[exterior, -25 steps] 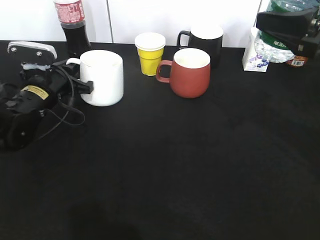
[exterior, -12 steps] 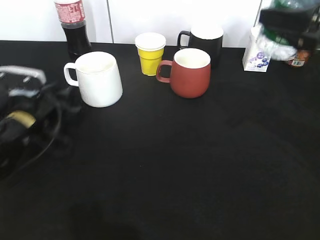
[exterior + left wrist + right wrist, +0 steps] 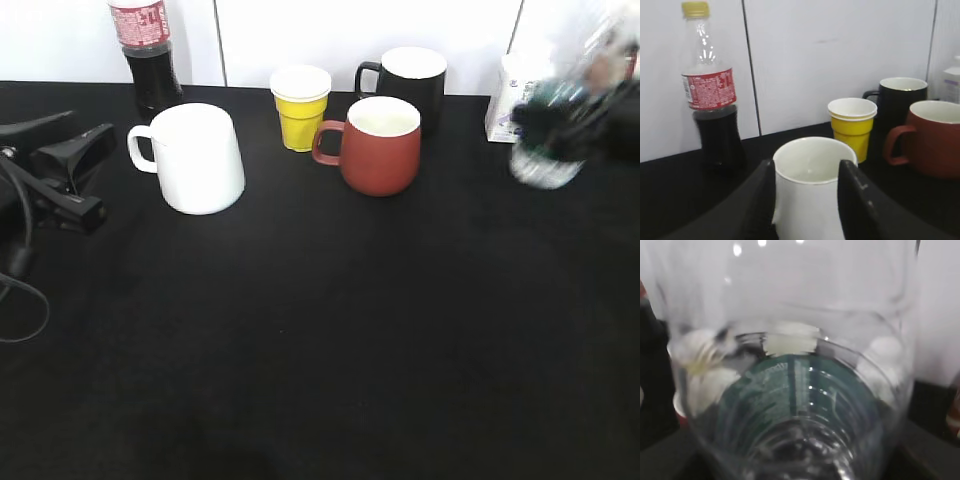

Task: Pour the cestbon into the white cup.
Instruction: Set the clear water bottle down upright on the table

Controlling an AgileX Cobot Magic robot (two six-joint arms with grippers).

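The white cup stands upright at the left back of the black table, handle to the left. My left gripper is open and empty, a little left of the cup and apart from it. In the left wrist view the white cup shows between the two black fingers of the left gripper. My right gripper, blurred, is shut on the cestbon and holds it in the air at the far right. The clear bottle with its green label fills the right wrist view and hides the fingers.
A dark cola bottle stands behind the white cup. A yellow cup, a red mug and a black mug stand in the back middle. A white carton stands at the back right.
My left gripper has let go of the white cup and drawn back to the left. My right gripper has come down with the cestbon.
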